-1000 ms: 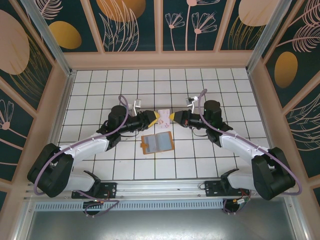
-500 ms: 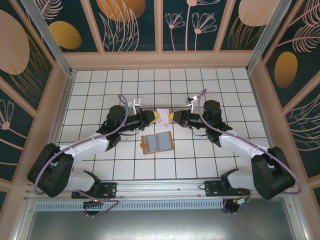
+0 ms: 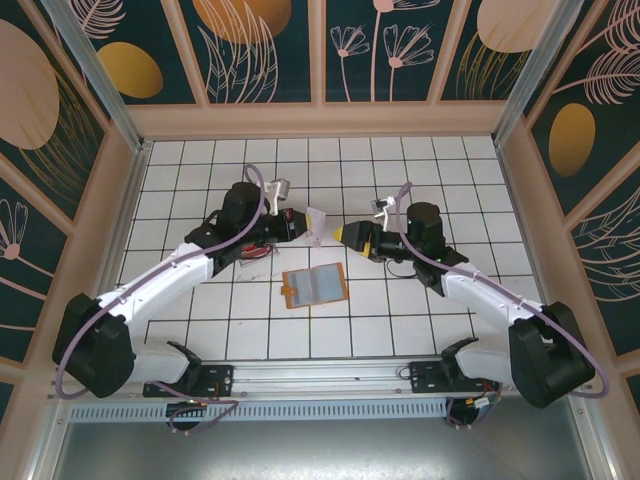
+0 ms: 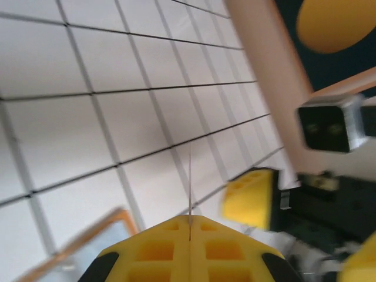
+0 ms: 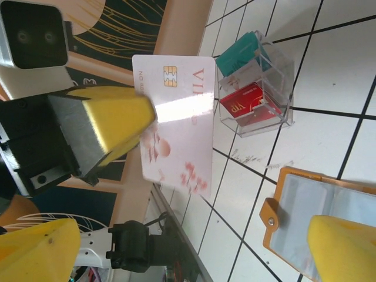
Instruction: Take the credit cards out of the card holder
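Over the last second the pale credit card (image 3: 317, 222) has changed hands. The left gripper (image 3: 300, 223) has clamped shut on its edge, and the right gripper (image 3: 347, 235) has let go, its jaws now wide. We judge this card freed. It hangs in the air beyond the far edge of the card holder (image 3: 315, 286), which lies open on the table. The right gripper hangs just beside the card, apart from it. Near the holder, a clear stand (image 5: 276, 88) keeps a teal card (image 5: 238, 53) and a red card (image 5: 247, 106).
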Controlling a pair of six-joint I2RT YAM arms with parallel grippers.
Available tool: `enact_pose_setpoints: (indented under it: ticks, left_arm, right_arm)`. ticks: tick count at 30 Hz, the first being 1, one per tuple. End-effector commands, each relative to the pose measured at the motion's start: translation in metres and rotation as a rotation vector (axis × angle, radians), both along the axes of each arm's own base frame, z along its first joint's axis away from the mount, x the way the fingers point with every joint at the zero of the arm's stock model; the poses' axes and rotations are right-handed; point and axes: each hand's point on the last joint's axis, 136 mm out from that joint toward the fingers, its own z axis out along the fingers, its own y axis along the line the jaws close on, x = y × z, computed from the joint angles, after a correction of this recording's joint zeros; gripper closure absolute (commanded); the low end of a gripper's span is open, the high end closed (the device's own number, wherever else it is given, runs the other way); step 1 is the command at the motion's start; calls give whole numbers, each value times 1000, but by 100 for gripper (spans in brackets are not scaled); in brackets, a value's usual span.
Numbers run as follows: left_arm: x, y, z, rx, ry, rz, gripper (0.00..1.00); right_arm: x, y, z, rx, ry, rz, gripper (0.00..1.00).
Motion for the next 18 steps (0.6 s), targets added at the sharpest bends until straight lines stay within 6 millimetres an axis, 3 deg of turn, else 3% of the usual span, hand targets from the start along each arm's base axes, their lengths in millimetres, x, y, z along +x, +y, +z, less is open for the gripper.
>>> enact_pose_setpoints:
  ticks: [1, 6, 10, 18]
  left_arm:
    - [-3, 40, -18, 328, -144, -24, 100]
    - [6, 72, -9, 585, -279, -32, 100]
    - [16, 96, -23, 845, -310, -100, 100]
    - [28, 115, -35, 1135, -460, -275, 100]
  right_arm:
    - [4, -4, 12, -23, -66, -22, 1]
    - [3, -6, 10, -35, -69, -21, 1]
    - [4, -8, 8, -38, -70, -24, 1]
    - [5, -9, 6, -33, -67, -19, 1]
